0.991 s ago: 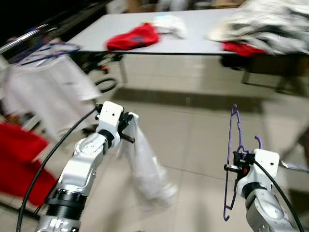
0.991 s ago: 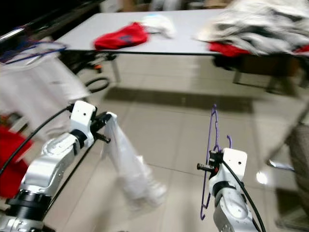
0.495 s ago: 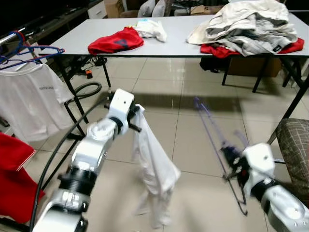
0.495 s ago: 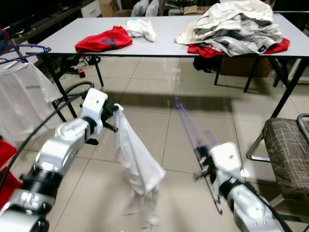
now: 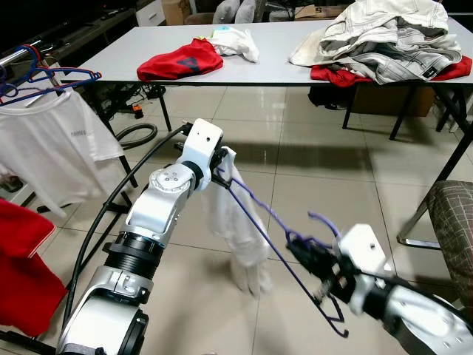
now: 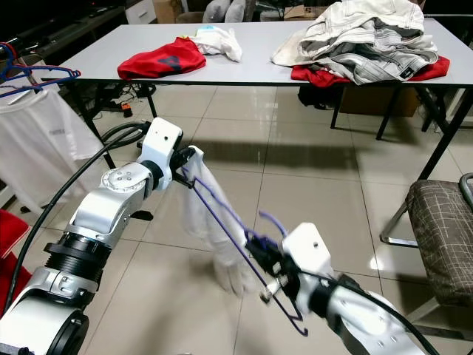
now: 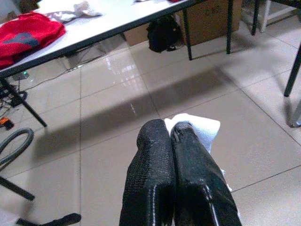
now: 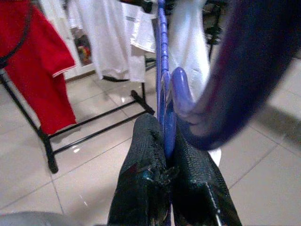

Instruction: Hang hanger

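The left gripper [image 5: 222,164] is raised in front of the robot, its two black fingers [image 7: 160,160] pressed together on a bunched corner of a thin white garment [image 5: 244,237], which hangs limp from the pinch toward the beige tiled floor [image 5: 310,185]. The right gripper [image 5: 314,260] is lower and to the right, its fingers [image 8: 146,155] closed on the thin purple plastic hanger [image 5: 259,211]. The hanger slants up and across from that grip, its far end reaching the left gripper at the top of the white garment, while its curved hook [image 5: 325,220] rises just beside the right wrist.

On the far left a black clothes rack [image 8: 94,117] carries a white T-shirt [image 5: 44,148] on a blue hanger [image 5: 44,74], with a red garment [image 5: 22,259] below. Beyond the arms stands a long grey table [image 5: 273,52] bearing a crumpled red shirt [image 5: 181,61], a small white cloth [image 5: 236,41] and a heap of pale clothes [image 5: 384,37] over another red piece. A checked chair seat [image 5: 451,222] sits at the right edge
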